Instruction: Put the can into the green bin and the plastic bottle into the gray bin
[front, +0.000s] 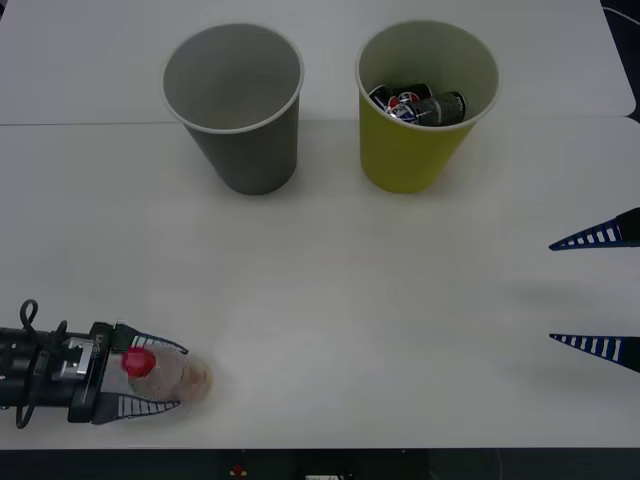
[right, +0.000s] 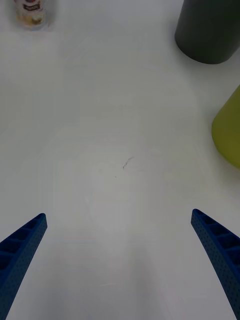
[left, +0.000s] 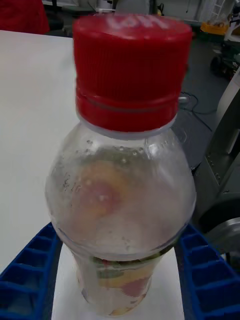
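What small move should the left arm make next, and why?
Probably lift the plastic bottle clear of the table and carry it toward the gray bin. The left tool is shut on it near the front edge, the can already lies in the green bin, and the right tool waits open.

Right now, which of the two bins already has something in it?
The green bin, on the robot's right of the pair: dark cans lie inside it. The gray bin beside it shows only its pale inside.
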